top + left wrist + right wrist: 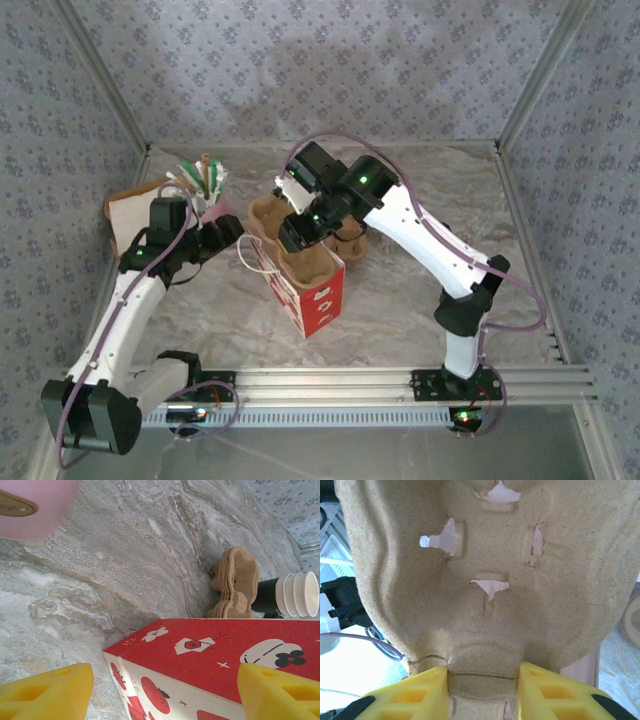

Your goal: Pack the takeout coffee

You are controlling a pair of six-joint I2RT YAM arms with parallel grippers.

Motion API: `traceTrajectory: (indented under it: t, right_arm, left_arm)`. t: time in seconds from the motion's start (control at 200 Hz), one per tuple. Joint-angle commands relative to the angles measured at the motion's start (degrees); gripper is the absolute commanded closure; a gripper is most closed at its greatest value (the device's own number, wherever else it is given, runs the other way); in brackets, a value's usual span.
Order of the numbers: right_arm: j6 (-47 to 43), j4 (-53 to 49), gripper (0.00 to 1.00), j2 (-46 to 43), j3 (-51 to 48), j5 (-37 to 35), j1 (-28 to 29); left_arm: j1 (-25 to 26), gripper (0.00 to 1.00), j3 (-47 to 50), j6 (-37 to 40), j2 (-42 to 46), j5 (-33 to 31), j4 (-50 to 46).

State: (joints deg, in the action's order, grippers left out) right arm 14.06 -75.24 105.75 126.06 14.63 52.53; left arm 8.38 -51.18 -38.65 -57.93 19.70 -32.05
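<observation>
Your right pincer [482, 690] pinches the cardboard carrier [485, 580] at the red bag [318, 295] mouth, and your left pincer [165, 692] is spread. Next, I think, lower it straight inside.

The bench [420, 300] is one broad slab of grey-beige marbling, bare across most of its right side. A red paper bag [318, 297] stands upright near the middle. Just behind it is a stack of brown cup carriers [263, 217], and some black paper cups [265, 596] with white rims are nested together right beside that stack. Off at the left rear lies a brown paper piece [125, 208], with a pink round thing [35, 505] close by.
</observation>
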Motion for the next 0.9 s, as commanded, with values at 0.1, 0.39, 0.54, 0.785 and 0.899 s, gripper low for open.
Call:
traceTrajectory:
  t: [0.1, 0.39, 0.54, 0.785, 0.899]
  right_arm:
    - [-1.14, -0.22, 0.63, -2.74, 1.07, -0.31, 0.02]
    - [-1.28, -1.98, 0.63, -1.02, 1.17, 1.36, 0.05]
    - [-0.63, -3.84, 0.63, 0.24, 1.33, 1.86, -0.84]
    - [-0.35, -6.45, 0.64, 2.63, 2.84, 1.24, -1.56]
    - [-0.49, -7.7, 0.64, 3.78, 4.29, 0.67, -1.48]
  left_arm:
    - [0.34, 0.24, 0.3, -0.28, 0.61, -0.67, 1.03]
    - [0.35, 0.24, 0.99, -0.19, 1.43, -0.94, 0.61]
    - [0.38, 0.23, 0.82, -0.18, 1.35, -0.88, 0.74]
    - [0.39, 0.24, 0.62, 0.18, 1.15, -0.97, 0.52]
    - [0.35, 0.24, 0.69, 0.2, 1.07, -0.98, 0.53]
